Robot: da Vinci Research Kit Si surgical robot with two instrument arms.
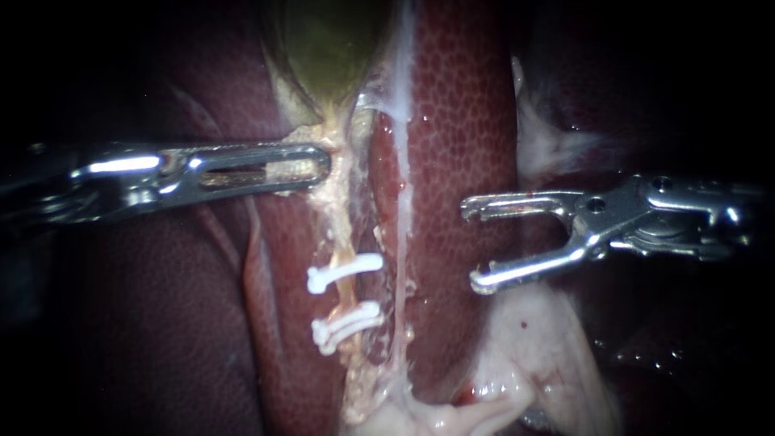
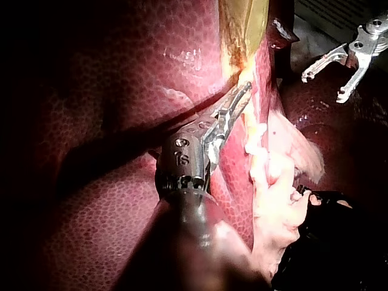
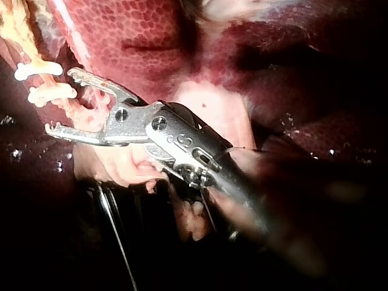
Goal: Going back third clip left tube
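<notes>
Steel right instrument (image 1: 473, 245) gapes empty over the liver (image 1: 460, 121), jaws aimed at the left tube (image 1: 345, 242), with the thinner right tube (image 1: 401, 242) between. Left tube runs lengthwise down from the gallbladder (image 1: 323, 40), three white clips (image 1: 345, 273) crossing it. Left instrument (image 1: 319, 165) clamps its top, just below the gallbladder.

Mottled red liver (image 1: 460, 121) beside the olive gallbladder (image 1: 331, 40), pale tissue (image 1: 541, 347) at the liver's lower edge

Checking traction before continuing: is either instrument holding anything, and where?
Left instrument grips the pale tissue just below the gallbladder, above the upper clip. Right instrument holds nothing.
</notes>
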